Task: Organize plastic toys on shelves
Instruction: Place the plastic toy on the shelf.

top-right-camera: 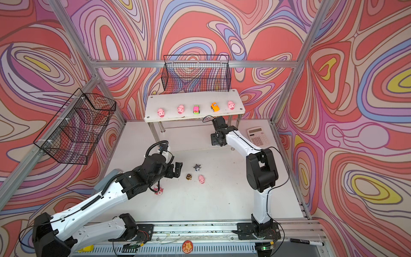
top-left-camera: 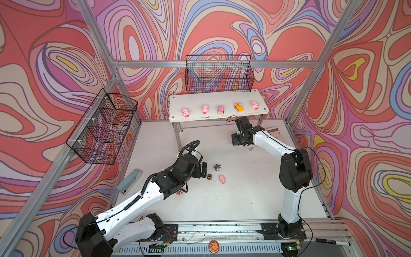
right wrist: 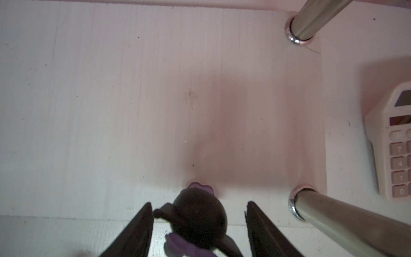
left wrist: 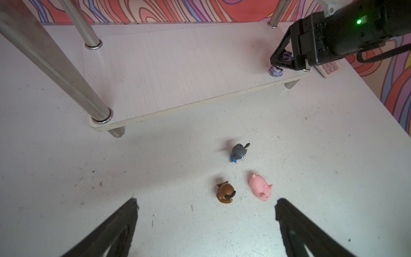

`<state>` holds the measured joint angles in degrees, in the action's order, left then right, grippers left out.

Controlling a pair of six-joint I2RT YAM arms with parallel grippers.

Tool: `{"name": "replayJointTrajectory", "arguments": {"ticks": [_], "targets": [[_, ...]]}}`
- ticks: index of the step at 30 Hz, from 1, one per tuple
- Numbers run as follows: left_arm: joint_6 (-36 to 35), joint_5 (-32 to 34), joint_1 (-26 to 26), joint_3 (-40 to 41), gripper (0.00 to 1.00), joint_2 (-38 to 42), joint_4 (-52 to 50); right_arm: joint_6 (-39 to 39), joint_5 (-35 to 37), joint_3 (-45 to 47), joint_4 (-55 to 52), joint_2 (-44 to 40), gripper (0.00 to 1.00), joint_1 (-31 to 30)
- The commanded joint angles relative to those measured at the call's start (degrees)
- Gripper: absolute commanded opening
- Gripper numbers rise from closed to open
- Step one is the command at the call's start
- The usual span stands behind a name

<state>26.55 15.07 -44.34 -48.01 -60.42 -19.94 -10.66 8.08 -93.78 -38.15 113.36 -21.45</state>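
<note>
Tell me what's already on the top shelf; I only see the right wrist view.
Observer: Five toys in a row on the top shelf: three pink pigs, a pink-green car, an orange car.
Operator: What's on the table?
Observer: A grey figurine, a brown figurine, a fourth pig, and a small pink toy half under the left arm.
Operator: Is the left gripper busy?
Observer: No, its fingers are open and empty.

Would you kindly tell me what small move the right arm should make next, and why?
Probably back the right end effector straight away from the lower shelf: its jaws stand open around the dark horned figure, a gap shows on one side, and the figure seems to rest on the shelf near its front edge.
</note>
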Motion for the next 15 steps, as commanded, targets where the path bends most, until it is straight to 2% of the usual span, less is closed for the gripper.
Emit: {"name": "replayJointTrajectory", "arguments": {"ticks": [1,15], "targets": [[-0.5,0.8,-0.3,-1.6,1.0,0.8,-0.9,0.0,0.1,-0.8,0.4,-0.1,0.75,0.2],[-0.2,1.3,-0.4,-1.1,1.0,3.0,-2.0,-0.7,-1.3,0.4,0.7,-3.0,0.84,0.2]]}}
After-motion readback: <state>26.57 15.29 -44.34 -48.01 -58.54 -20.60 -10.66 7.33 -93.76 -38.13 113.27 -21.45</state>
